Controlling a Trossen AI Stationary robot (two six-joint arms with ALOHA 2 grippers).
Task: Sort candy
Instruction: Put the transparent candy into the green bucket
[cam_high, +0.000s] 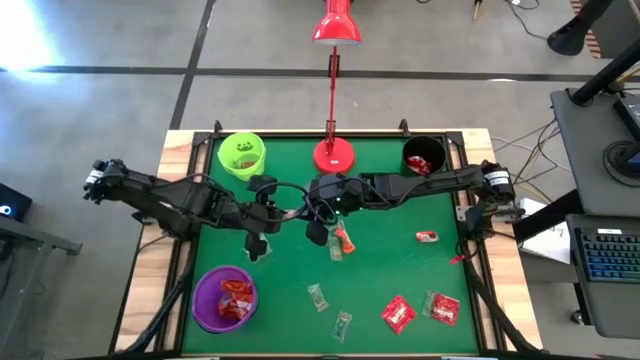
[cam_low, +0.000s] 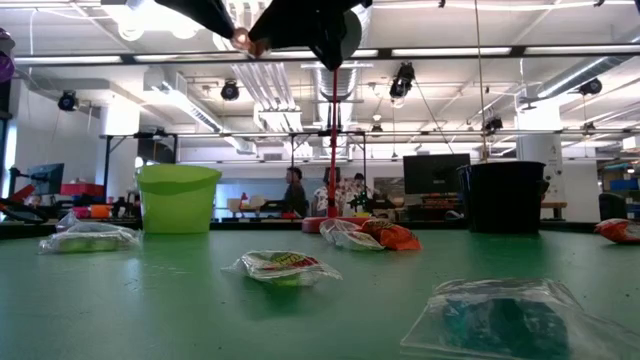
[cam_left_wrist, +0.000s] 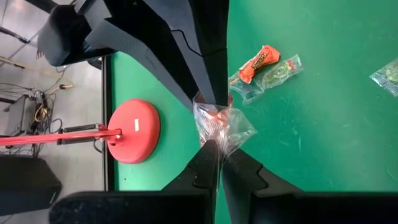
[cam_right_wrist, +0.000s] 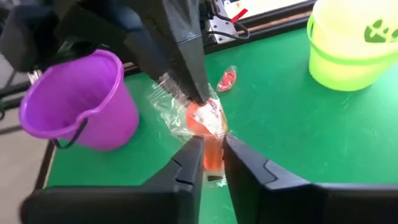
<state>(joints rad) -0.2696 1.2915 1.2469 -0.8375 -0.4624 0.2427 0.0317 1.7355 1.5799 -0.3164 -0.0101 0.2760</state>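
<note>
High view shows my left tool (cam_high: 280, 214) and right tool (cam_high: 318, 207) meeting above mid-tabletop (cam_high: 400, 260), both pinching one clear-wrapped candy (cam_left_wrist: 221, 127); my right fingers sit slightly parted. Below lie orange and greenish candies (cam_high: 342, 241); the red lamp base (cam_high: 333, 155) stands close behind.

You are looking at a robotics lab or open workshop floor. The green-topped table (cam_high: 400, 270) sits on a wooden frame over bare concrete. Beyond it, the low view shows exposed ceiling ducts (cam_low: 200, 105), strip lights, hanging cables, a dark monitor (cam_low: 436, 172), and people (cam_low: 295, 192) at distant desks.
</note>
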